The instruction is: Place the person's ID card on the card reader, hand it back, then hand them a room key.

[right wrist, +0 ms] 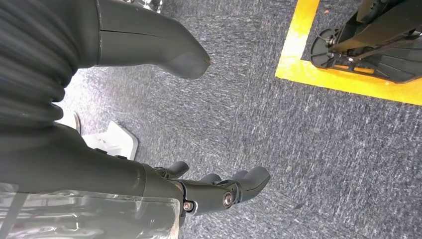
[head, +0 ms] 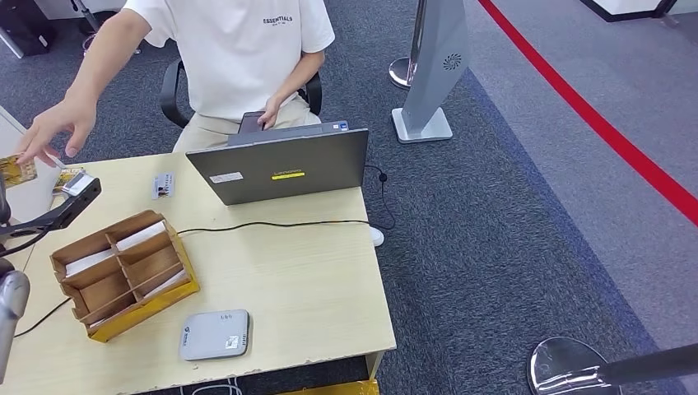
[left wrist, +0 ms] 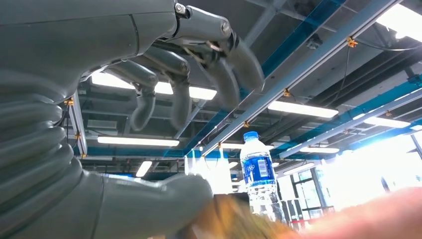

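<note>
My left hand (left wrist: 149,104) raised, fingers (left wrist: 234,59) spread, yellowish card (left wrist: 229,219) blurred against the thumb, grasp unclear, person's hand (head: 58,127) reaching close by; right hand (right wrist: 189,194) hangs released over carpet (right wrist: 298,149).

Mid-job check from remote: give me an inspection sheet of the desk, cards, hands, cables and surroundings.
Surface: wooden desk, edge chipped.
Job's things: card reader bare; yellowish card at the person's hand; cardboard organizer holding white cards.
Clutter: laptop, small card, water bottle.
Hands: left hand raised, fingers apart; right hand hangs over the carpet, holding nothing.
Cables: black cable across the desk.
Surroundings: red barrier belt, stand.
</note>
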Controlling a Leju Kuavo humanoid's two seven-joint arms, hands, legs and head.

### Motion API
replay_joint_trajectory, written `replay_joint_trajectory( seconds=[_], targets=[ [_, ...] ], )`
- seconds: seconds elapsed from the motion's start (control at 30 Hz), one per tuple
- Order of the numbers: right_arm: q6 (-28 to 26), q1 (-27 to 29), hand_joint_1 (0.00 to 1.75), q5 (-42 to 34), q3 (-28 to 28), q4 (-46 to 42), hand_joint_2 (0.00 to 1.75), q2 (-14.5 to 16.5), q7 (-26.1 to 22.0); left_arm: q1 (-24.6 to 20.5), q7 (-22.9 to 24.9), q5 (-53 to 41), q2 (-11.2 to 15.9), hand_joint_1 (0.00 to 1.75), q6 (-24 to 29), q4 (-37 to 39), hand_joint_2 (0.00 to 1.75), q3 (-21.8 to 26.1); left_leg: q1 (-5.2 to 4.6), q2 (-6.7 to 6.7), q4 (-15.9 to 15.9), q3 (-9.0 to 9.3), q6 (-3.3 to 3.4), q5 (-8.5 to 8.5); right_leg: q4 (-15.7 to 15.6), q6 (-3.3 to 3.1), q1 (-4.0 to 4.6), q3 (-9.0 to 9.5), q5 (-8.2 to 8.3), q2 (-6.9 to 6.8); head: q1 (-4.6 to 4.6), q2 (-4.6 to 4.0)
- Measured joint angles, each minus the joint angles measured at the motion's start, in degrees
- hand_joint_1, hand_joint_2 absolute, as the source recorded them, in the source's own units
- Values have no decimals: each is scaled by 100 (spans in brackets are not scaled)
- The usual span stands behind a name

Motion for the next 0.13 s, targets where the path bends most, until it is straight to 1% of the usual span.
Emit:
replay_joint_trajectory(
  seconds=[0.13],
  targets=[
    [0,0,0,-2,0,5,175,-2,-2,43,-30,1,-34,0,-1,1,175,102,0,0,0,0,0,0,0,0,0,0,0,1,1,0]
  ],
)
